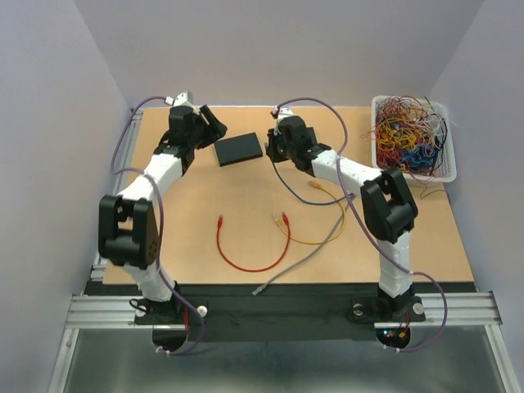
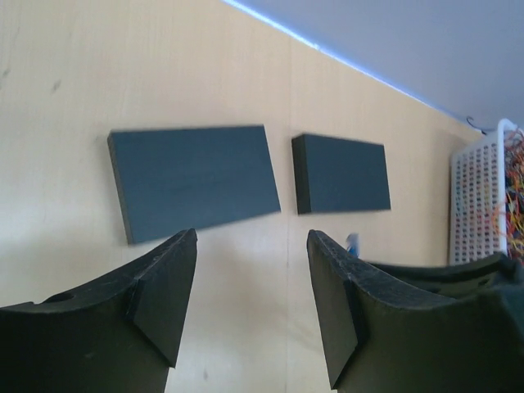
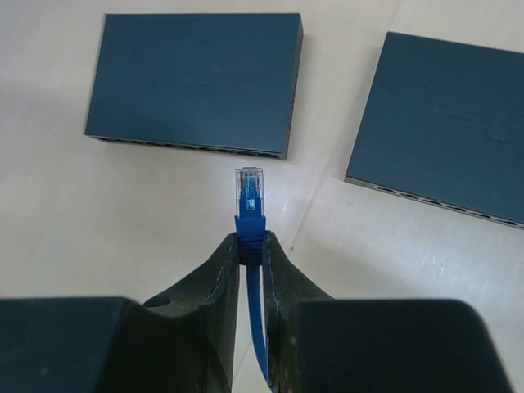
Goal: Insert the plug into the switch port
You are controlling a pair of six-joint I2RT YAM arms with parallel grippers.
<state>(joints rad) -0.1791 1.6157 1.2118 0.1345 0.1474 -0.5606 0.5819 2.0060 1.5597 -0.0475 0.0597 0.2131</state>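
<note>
Switches: 2, both flat on the table (image 1: 246, 196). Switch A (image 3: 192, 78) sits dead ahead of the right claw (image 3: 250, 246), port row facing it. Switch B (image 3: 446, 123) is ahead and off to one side, apart from A.

Right claw: clamped on the blue boot of the plug (image 3: 250, 187). 1 plug held, clear tip aimed at A's ports, just short, not touching.

Left claw (image 2: 252, 286): fingers apart, both switches ahead of it.

Loose cables behind the right claw: 3, namely red cable (image 1: 246, 268), yellow cable (image 1: 311, 243), grey cable (image 1: 303, 258).

Basket (image 2: 475, 205) of wires: 1, well off to the side of the right claw.
</note>
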